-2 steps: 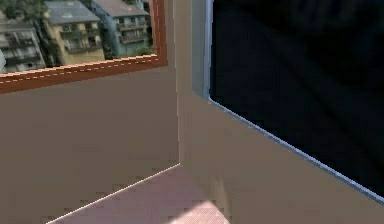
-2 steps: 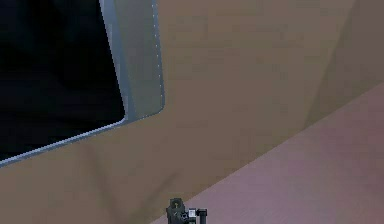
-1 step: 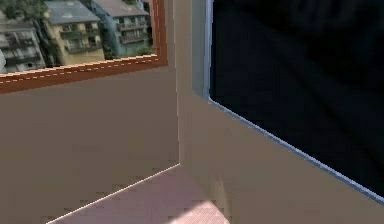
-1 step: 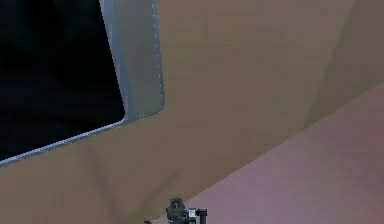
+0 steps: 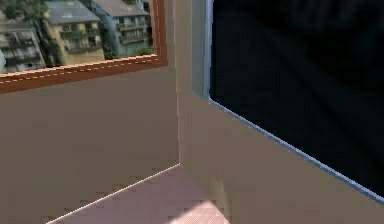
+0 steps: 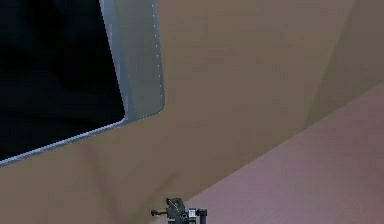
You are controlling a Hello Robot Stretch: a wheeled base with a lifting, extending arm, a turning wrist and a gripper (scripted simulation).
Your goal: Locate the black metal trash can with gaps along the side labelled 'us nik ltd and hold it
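Rising by a bare beige wall (image 6: 250, 90), below a large dark silver-framed window (image 6: 50, 70), the small dark two-finger gripper (image 6: 162, 212) holds nothing.

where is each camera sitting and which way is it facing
Forward view: on the robot, looking ahead and somewhat down into a room corner, with a wood-framed window and a dark framed panel.
Arm side view: on the robot's body, looking out to the arm's side at a beige wall and floor; the gripper sits at the bottom edge.
Shared: the dark framed panel, at the forward view's right and the arm side view's left.
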